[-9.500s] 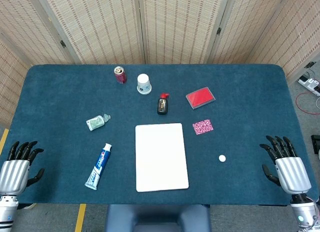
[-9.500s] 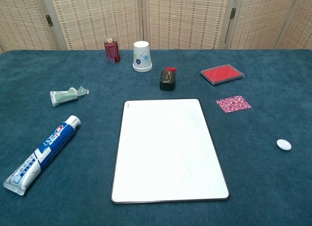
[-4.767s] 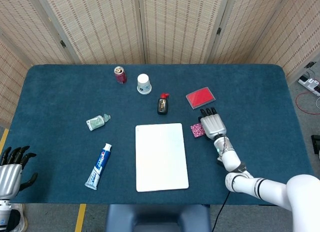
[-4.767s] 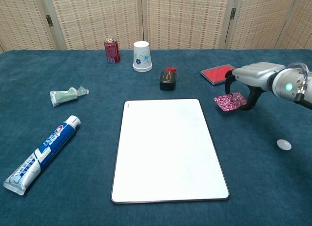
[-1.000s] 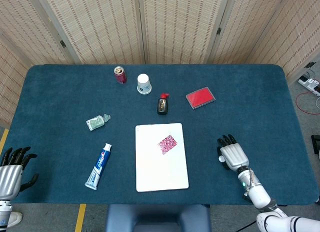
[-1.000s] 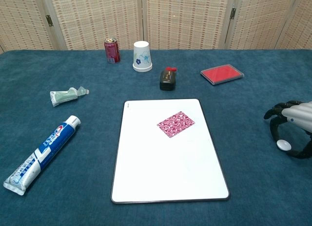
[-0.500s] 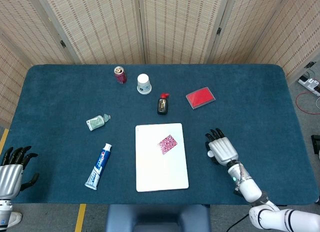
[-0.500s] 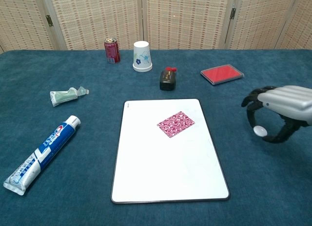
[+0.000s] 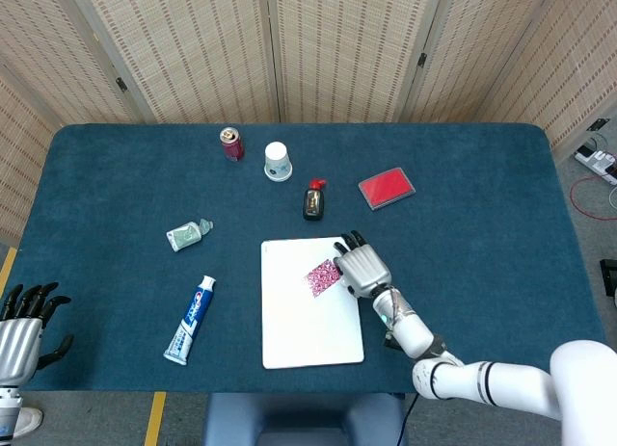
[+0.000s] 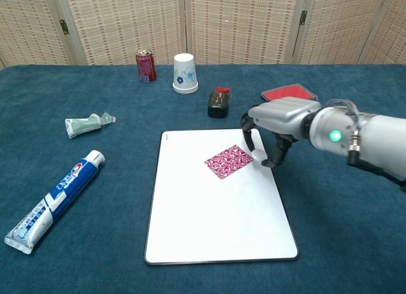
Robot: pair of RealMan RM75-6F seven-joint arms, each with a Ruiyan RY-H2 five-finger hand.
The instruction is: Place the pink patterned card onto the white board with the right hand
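Across the whole middle of both views spreads the blue table (image 9: 501,224), and at its lower centre lies the white board (image 9: 308,316), flat on the cloth. My right hand (image 9: 360,267) hangs over the board's upper right edge, fingers curled downward; in the chest view a small white thing seems to sit between my fingertips (image 10: 274,160), but I cannot tell for certain whether I grasp it or my fingers are bent on nothing. My left hand (image 9: 21,335) waits at the lower left corner of the head view, fingers apart, holding nothing.

Next in size: the toothpaste tube (image 9: 190,319) left of the board, the red case (image 9: 387,187) to the upper right, the paper cup (image 9: 278,161) and the can (image 9: 230,143) at the upper centre, the crumpled green tube (image 9: 187,234), and the dark little bottle (image 9: 313,201).

Smallest, the pink patterned card (image 10: 228,160) rests flat on the board's upper part, just beside my fingertips, so by my reckoning the card's placing is done, but that of the small white thing is not yet. My worry is that, with my fingers so close, any sweep or drag as I pull away could nudge the light card off the board.
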